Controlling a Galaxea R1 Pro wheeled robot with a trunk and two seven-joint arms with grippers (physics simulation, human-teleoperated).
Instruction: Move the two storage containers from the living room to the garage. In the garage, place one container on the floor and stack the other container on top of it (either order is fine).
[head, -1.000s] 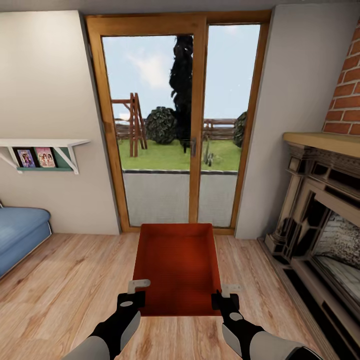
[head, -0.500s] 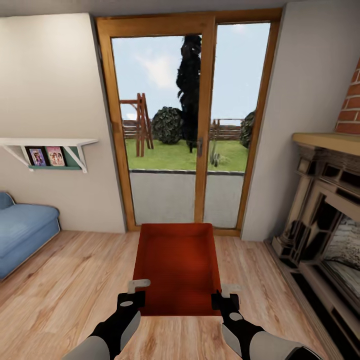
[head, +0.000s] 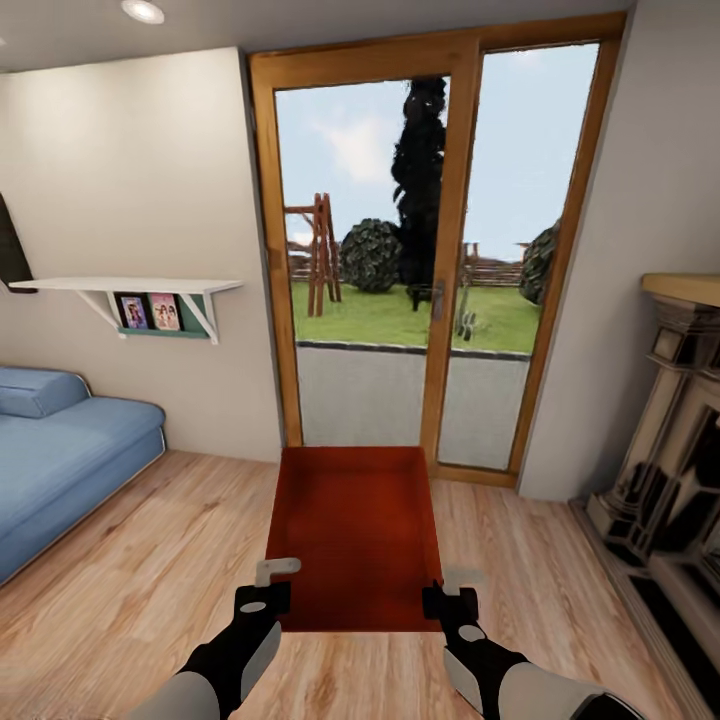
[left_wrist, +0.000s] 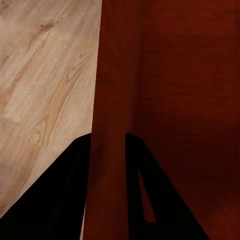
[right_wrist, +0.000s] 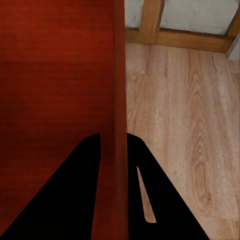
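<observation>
A home living room: a wood-framed glass door looks onto a garden. Left of the door hang a wall shelf and a blue sofa; right of it, a fireplace. Light wood-plank floor runs below.

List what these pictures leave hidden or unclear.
- Bin underside: hidden by its own walls in the head view.
- Fireplace: cut off by the head view's right edge.
- Shelf pictures: too small to read.
- Left claw and right claw fingertips: black silhouettes astride the bin walls, contact unclear.
</observation>
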